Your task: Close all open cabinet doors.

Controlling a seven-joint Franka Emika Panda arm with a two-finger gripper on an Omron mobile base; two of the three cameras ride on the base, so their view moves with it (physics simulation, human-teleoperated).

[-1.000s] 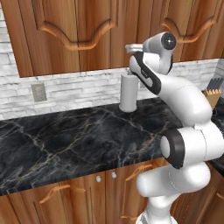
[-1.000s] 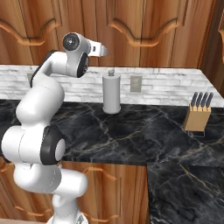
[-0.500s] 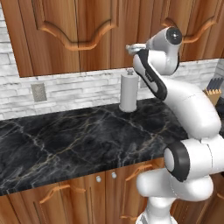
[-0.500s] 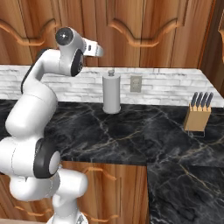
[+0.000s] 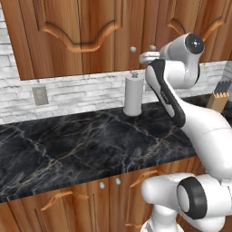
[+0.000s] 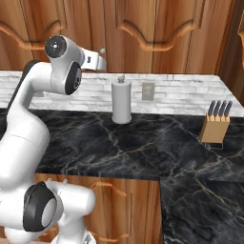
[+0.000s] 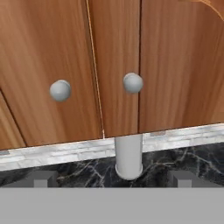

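The gripper (image 7: 112, 177) is raised to the lower edge of the upper cabinet doors (image 7: 52, 65), its jaws spread wide with nothing between them; the two light grey fingertips (image 7: 41, 178) stand well apart at the bottom of the hand view. That open, empty stance suits a push more than a grasp, since a door can be shut by pressing on its face. Straight ahead are two round knobs, the left knob (image 7: 60, 90) and the right knob (image 7: 132, 82), flanking the seam where two door panels meet. The panel with the right knob (image 7: 118, 65) appears to sit flush with its neighbours, and the dark line down its right side is a groove in the door's face, so it is probably shut. Below it the paper towel roll (image 5: 133, 95) stands upright on the dark marble counter (image 5: 68, 145) against the white brick wall (image 5: 81, 90), ahead of the hand and lower. A knife block (image 6: 215, 125) sits far to the right on the counter, well clear. From the right base view another door edge (image 6: 239, 43) shows at the far right and may need closing.
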